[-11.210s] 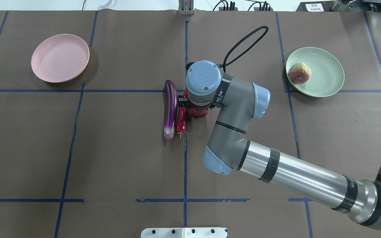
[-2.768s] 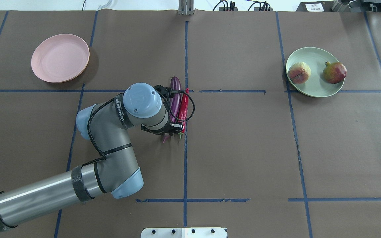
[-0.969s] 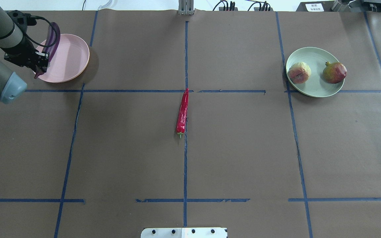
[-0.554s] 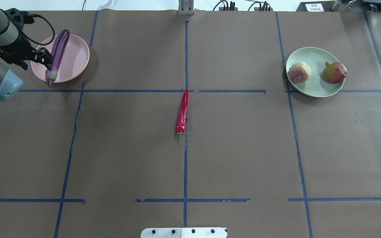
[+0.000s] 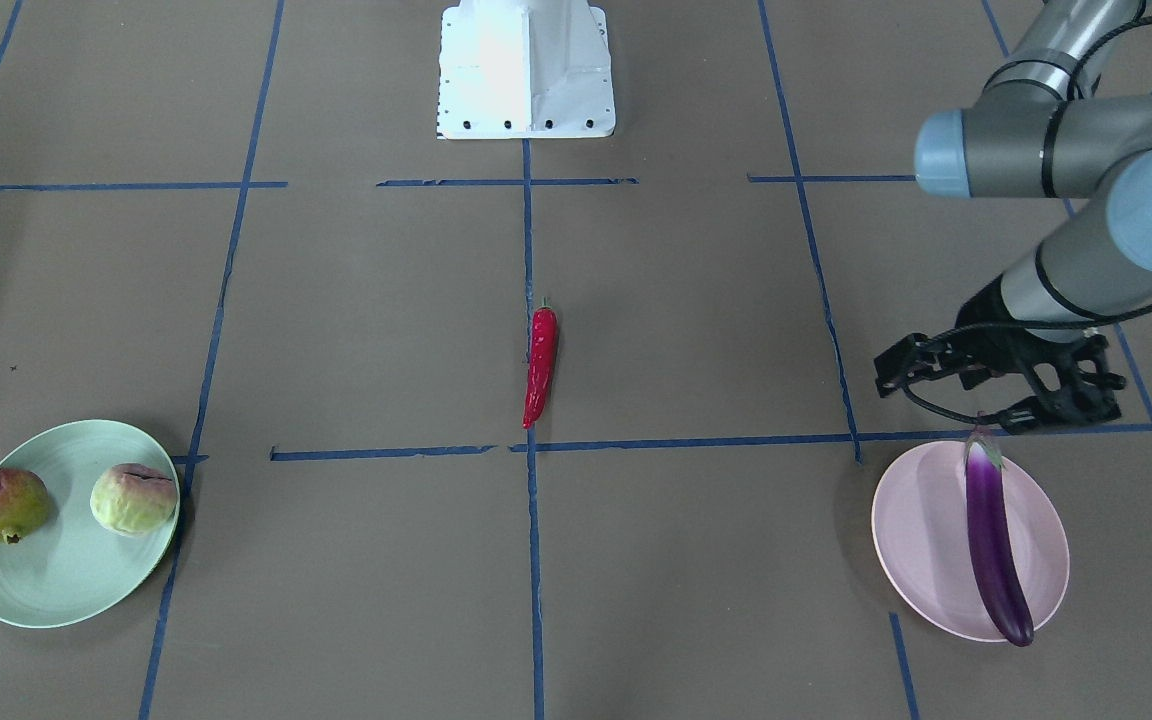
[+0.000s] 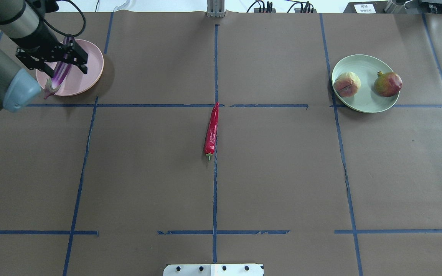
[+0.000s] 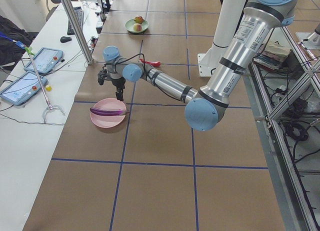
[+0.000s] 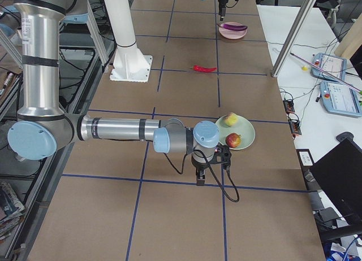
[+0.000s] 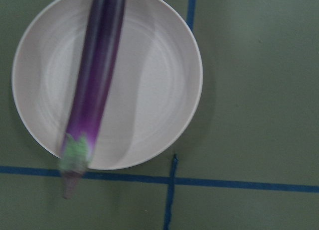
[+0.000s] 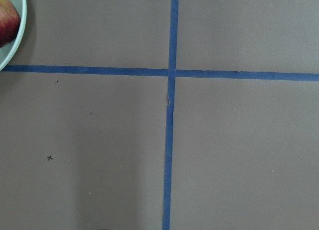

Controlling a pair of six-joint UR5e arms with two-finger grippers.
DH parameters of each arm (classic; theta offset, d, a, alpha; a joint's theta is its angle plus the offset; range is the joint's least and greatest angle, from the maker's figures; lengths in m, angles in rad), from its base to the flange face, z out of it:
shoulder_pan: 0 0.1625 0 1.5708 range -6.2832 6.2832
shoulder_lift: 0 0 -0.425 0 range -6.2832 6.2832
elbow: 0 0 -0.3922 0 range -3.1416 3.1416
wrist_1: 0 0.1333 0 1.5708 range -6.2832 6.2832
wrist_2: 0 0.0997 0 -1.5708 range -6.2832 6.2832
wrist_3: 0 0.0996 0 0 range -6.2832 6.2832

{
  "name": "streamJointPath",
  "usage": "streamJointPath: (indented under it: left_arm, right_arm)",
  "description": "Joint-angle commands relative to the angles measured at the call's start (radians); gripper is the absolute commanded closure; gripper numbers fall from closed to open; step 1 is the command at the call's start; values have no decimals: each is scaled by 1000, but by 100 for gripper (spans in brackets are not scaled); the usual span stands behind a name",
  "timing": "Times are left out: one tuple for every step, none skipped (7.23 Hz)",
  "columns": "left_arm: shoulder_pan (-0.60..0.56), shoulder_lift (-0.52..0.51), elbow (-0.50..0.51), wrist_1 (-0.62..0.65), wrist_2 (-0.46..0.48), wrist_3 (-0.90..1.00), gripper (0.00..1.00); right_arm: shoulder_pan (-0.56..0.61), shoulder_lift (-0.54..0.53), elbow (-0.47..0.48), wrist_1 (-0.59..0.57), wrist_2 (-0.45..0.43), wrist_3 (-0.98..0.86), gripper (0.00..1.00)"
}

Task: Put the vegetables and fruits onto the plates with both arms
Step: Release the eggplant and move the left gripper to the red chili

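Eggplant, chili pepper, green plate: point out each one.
eggplant (image 5: pixel 992 535), front-facing view, middle of its purple body.
chili pepper (image 6: pixel 211 130), overhead view, middle of its red body.
green plate (image 6: pixel 366 99), overhead view, bare inner surface.

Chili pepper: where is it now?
Overhead view: the chili pepper lies mid-table along the centre blue tape line, between the pink plate and green plate.

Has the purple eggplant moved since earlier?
Yes: the eggplant went left, from beside the chili pepper at the table's centre onto the pink plate.
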Motion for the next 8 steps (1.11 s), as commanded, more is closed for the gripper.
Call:
streamJointPath:
  left_arm:
    - [240,-91,-41,4,142,-260,0]
    - [330,-144,-30,4,237,-320,0]
    - [398,-181,0,-2,264,-407,0]
    - [438,-274,99,-25,346,-457,0]
    - [480,-345,196,-36,405,-484,0]
    - [492,-375,246,-60,419,-485,0]
    - [502,-401,296,-92,422,-485,0]
    - [502,-416,341,-120,422,-486,0]
  right_arm:
    - [0,0,0,0,0,0,0]
    - [0,0,0,-1,0,-1,0]
    - [0,0,0,-1,0,0,0]
    - [0,0,-1,-1,0,-1,0]
    - [0,0,-1,-1,0,-1,0]
    - [0,0,-1,-1,0,-3,0]
    - [0,-2,-1,-1,0,-3,0]
    - [0,-3,-1,-1,0,-3,0]
